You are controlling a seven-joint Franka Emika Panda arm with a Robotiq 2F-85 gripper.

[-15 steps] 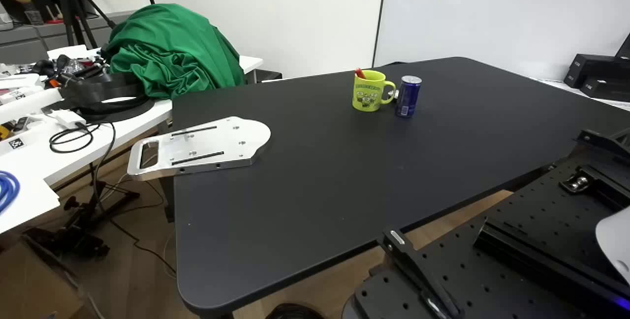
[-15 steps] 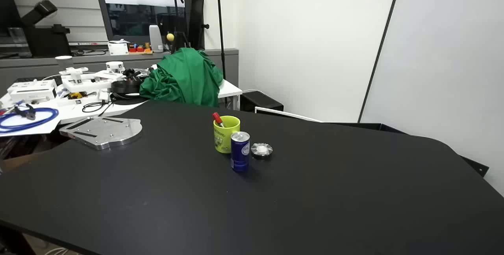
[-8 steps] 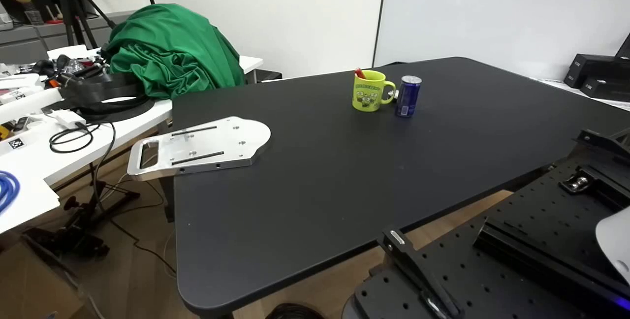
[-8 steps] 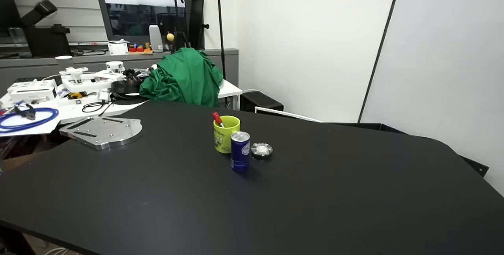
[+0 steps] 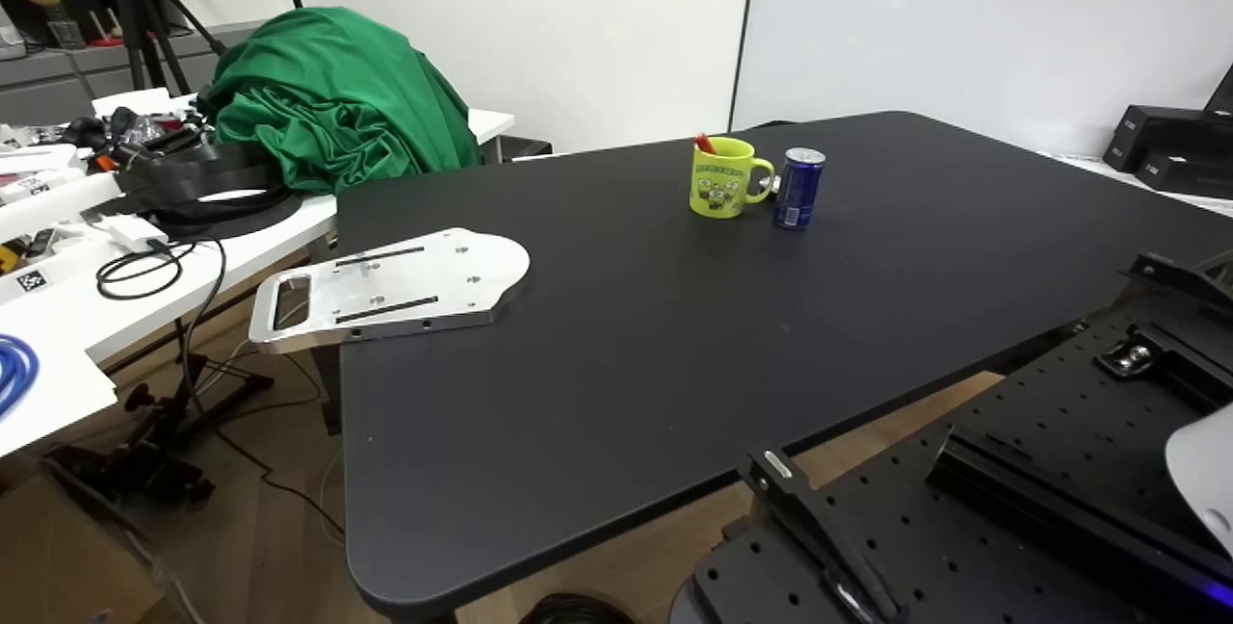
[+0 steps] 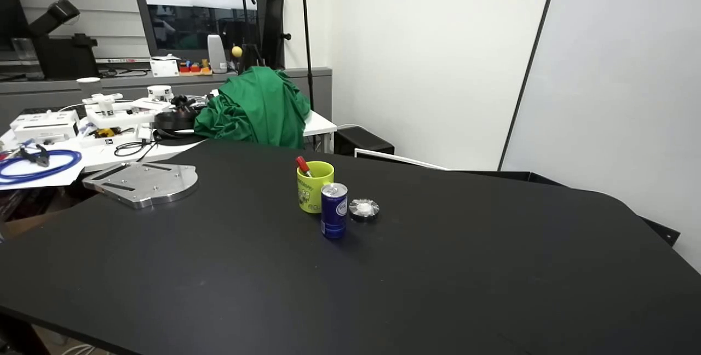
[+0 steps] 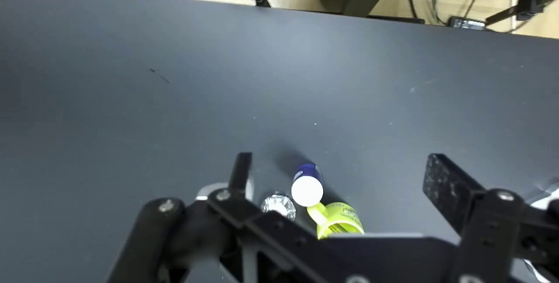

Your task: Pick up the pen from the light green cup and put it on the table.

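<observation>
Pen [image 6: 303, 166] in green cup [image 6: 309, 195], well apart from spread fingers [image 7: 450, 189]

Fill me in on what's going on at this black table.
The job is for the gripper to lift the pen out of the light green cup and put it on the table. Right now nothing is being handled: the gripper is open above the table, with nothing held between its jaws. The pen leans in the cup, its red end poking above the rim. A blue can stands by the cup, and a flat round disc lies nearby.
</observation>
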